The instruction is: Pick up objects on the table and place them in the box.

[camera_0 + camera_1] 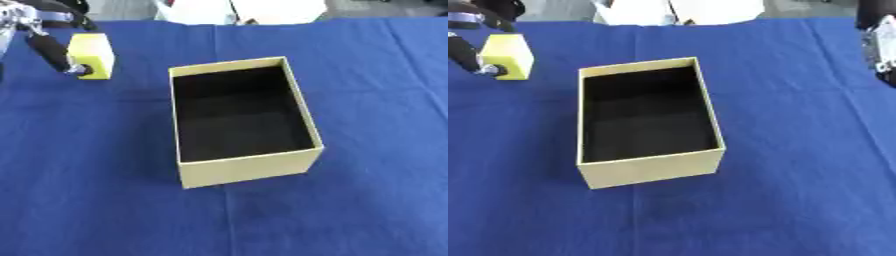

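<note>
A blue cloth point(367, 100) covers the table from edge to edge, with faint fold lines crossing it; pale, blurred shapes lie beyond its far edge.

Left hand point(48, 47): enters from the table's far left corner, black with silver joints. Its dark fingers point(54, 54) lie against the left face of a yellow block point(93, 56), and 1 fingertip curls round the block's lower front corner, so the hand is closed on the block, pinching it from the side.

Yellow block: a small rectangular solid near the far left corner of the table, well apart from the box. Its long axis stands roughly upright, its top tilted slightly away toward the far edge. Whether its base touches the cloth cannot be told.

Box point(247, 170): an open, pale yellow cardboard carton at the middle of the table, dark inside. Its long axis runs from the near edge toward the far edge, leaning slightly left at the far end. Only the dark floor and walls are visible within it.

Right hand point(883, 45): only a dark and silver part shows at the right edge of the right eye view, near the far right corner; the set of its fingers cannot be told.
</note>
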Controlling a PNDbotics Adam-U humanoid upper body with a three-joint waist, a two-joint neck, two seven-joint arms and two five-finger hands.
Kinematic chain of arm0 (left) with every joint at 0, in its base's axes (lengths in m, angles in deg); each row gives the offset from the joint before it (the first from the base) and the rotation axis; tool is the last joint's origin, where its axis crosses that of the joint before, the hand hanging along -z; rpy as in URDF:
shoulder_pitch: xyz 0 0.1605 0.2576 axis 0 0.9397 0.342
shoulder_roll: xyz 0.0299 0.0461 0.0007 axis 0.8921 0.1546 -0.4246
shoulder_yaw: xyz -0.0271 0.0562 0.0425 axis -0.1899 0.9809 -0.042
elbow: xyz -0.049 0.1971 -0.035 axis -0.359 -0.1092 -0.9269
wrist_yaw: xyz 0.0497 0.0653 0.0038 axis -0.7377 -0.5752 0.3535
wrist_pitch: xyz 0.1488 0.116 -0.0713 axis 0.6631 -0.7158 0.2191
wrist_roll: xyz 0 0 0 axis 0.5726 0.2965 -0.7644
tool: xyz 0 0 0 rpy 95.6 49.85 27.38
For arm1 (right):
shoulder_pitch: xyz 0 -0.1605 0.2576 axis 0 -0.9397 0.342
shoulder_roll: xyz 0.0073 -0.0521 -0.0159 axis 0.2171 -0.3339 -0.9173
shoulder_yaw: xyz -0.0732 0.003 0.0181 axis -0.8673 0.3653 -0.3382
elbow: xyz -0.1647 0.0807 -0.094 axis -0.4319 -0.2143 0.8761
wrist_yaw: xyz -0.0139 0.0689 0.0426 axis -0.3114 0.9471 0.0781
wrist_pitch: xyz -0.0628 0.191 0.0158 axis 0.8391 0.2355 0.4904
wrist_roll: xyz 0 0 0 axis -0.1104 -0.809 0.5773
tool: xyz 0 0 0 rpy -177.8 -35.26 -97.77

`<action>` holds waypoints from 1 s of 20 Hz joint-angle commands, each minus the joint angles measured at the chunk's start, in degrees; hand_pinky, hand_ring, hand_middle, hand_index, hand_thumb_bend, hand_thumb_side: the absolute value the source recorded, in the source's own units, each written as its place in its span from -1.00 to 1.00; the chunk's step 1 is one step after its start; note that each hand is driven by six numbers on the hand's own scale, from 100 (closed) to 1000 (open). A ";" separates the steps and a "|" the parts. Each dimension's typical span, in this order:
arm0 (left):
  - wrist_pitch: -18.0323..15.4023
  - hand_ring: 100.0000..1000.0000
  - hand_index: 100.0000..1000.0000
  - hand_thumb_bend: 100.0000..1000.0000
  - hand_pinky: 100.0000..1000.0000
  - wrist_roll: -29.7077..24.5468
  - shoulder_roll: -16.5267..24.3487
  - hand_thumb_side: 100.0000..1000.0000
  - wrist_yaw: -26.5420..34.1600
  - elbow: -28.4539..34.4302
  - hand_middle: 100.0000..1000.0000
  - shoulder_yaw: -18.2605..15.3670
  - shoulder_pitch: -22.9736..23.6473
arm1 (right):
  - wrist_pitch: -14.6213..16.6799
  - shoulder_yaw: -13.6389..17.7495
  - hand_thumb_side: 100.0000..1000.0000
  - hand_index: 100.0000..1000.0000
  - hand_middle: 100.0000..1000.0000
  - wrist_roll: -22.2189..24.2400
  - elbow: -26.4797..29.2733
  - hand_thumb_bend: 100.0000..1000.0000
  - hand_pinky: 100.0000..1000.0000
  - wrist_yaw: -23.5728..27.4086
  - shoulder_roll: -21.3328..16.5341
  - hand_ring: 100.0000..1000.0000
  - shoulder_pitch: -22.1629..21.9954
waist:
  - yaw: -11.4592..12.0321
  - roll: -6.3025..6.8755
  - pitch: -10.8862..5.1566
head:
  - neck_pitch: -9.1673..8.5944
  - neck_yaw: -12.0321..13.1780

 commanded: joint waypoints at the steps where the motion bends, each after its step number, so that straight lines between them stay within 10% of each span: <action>1: -0.01 1.00 0.92 -0.60 1.00 1.39 2.31 -0.76 -1.47 1.35 0.87 -0.73 -1.72 | 0.30 0.73 -0.02 0.47 0.54 0.10 0.79 -0.77 0.56 0.39 -1.63 0.57 0.46 | -0.14 -0.08 -1.17 | -1.11 0.43; 13: 0.17 0.61 0.44 -0.66 1.00 5.55 1.70 -0.72 -0.67 0.37 0.12 -0.51 -1.15 | 0.18 1.20 -0.02 0.47 0.51 -0.10 0.79 -0.78 0.56 0.23 -1.43 0.57 -0.10 | -0.65 -0.22 -0.61 | -1.72 0.81; 15: 0.40 0.71 0.58 -0.61 1.00 5.28 1.68 -0.75 -1.01 0.07 0.44 -0.34 -0.95 | 0.18 1.29 -0.02 0.46 0.51 -0.19 0.79 -0.78 0.56 0.22 -1.38 0.57 -0.17 | -0.73 -0.19 -0.54 | -1.85 0.79; 20: 0.80 0.39 0.12 -0.79 0.97 5.55 1.48 -0.84 -2.35 -0.12 -0.20 -0.32 -0.58 | 0.18 1.55 -0.02 0.46 0.51 -0.52 0.79 -0.78 0.56 0.16 -1.31 0.57 -0.53 | -1.06 -0.14 -0.50 | -2.14 0.84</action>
